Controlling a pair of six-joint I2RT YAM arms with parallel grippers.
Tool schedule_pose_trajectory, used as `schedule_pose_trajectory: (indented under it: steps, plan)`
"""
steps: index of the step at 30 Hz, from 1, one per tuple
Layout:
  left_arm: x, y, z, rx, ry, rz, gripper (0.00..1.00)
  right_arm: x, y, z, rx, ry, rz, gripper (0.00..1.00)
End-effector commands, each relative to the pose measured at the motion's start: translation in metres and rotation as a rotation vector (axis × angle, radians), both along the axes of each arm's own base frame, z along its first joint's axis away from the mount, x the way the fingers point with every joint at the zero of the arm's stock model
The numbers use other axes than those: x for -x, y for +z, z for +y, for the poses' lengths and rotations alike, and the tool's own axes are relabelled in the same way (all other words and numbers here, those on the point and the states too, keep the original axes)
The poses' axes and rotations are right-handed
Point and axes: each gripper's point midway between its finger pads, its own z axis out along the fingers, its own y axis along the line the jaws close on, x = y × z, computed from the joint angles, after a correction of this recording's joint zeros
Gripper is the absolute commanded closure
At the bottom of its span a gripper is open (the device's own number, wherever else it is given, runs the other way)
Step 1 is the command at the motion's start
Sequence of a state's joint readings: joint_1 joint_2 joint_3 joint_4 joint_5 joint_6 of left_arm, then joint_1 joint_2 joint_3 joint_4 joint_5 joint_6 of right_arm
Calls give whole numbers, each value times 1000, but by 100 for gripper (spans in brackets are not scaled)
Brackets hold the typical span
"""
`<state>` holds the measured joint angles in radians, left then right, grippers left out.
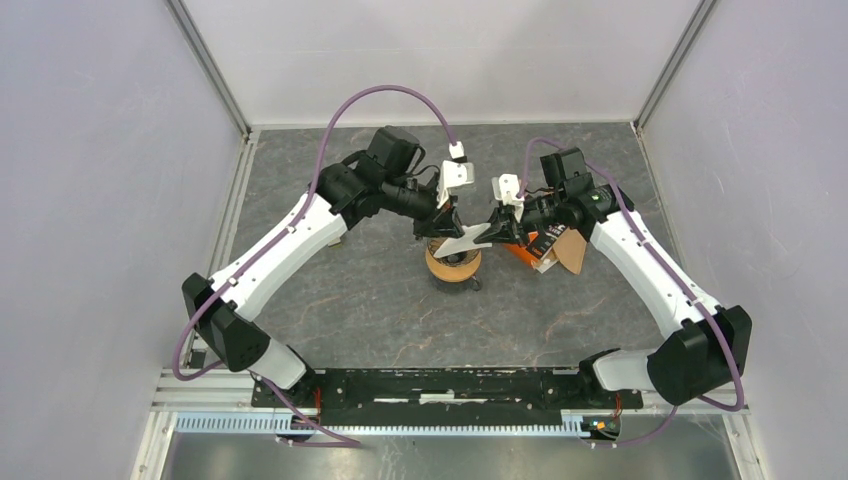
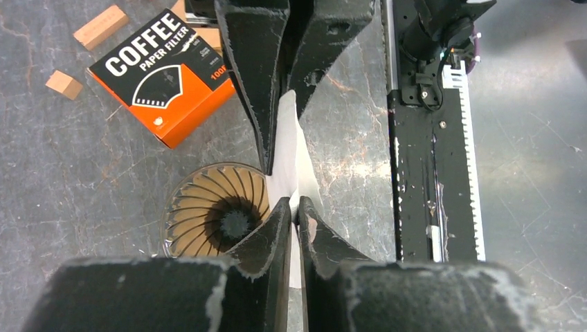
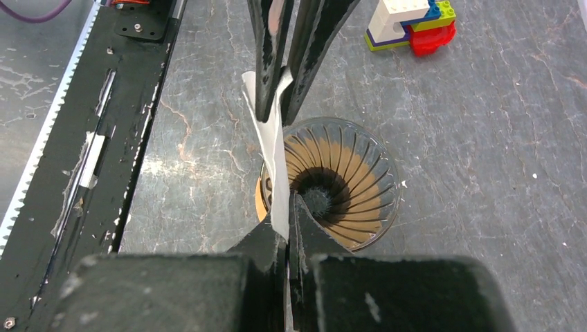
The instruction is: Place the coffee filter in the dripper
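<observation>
The white paper coffee filter (image 1: 466,238) hangs flat and folded between my two grippers, just above the dripper (image 1: 452,266). My left gripper (image 2: 296,206) is shut on one edge of the filter (image 2: 292,162). My right gripper (image 3: 289,202) is shut on the opposite edge of the filter (image 3: 273,155). The dripper (image 3: 349,181) is a dark see-through ribbed funnel standing upright on a tan base. Seen from the left wrist, the dripper (image 2: 216,218) sits left of the filter. The filter's lower edge hangs beside the dripper's rim, outside the funnel.
An orange "COFFEE PAPER FILTER" box (image 2: 165,77) lies right of the dripper, under the right arm in the top view (image 1: 540,246). Two small tan blocks (image 2: 100,26) lie near it. A toy brick stack (image 3: 412,25) sits on the left side. The black base rail (image 1: 450,385) runs along the near edge.
</observation>
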<state>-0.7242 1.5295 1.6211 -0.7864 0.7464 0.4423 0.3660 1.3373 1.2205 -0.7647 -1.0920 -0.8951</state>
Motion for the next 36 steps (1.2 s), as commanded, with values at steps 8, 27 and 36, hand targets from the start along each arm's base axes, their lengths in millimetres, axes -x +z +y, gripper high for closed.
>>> schedule_pose_trajectory:
  steps: [8,27,36]
  plan:
    - [11,7,-8,44,-75,9,98,-3,22,7,-52,30,-46,99]
    - [-132,99,57,197,1013,-171,98,-108,147,-22,-256,-723,-125,19]
    - [-145,104,51,313,1193,-15,98,-104,159,26,-320,-681,-15,21]
